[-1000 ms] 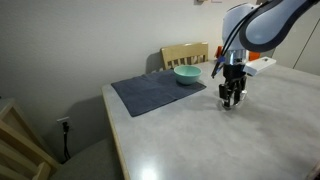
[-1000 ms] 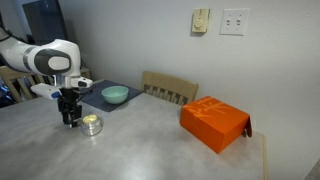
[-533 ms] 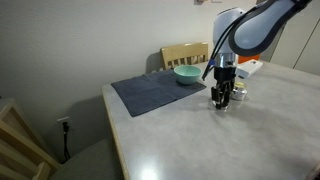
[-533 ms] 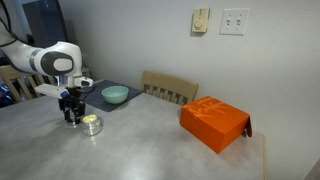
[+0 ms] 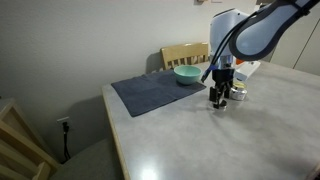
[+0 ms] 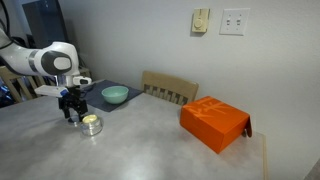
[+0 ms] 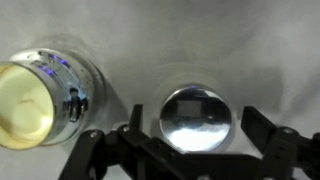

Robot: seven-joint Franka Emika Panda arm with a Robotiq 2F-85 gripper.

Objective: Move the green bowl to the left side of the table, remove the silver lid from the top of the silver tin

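Observation:
The silver tin stands open on the table and shows a pale yellow inside; it also shows in an exterior view. The silver lid lies flat on the table beside the tin, apart from it. My gripper is open, with one finger on each side of the lid and small gaps between. In both exterior views the gripper hangs low over the table next to the tin. The green bowl sits on the dark mat's far corner.
A dark blue-grey cloth mat covers the table corner near the bowl. A wooden chair stands behind the table. An orange box lies at the table's other end. The table edge runs beside the mat.
The gripper has shifted a little away from the tin towards the mat side. The bowl and the tin have not moved.

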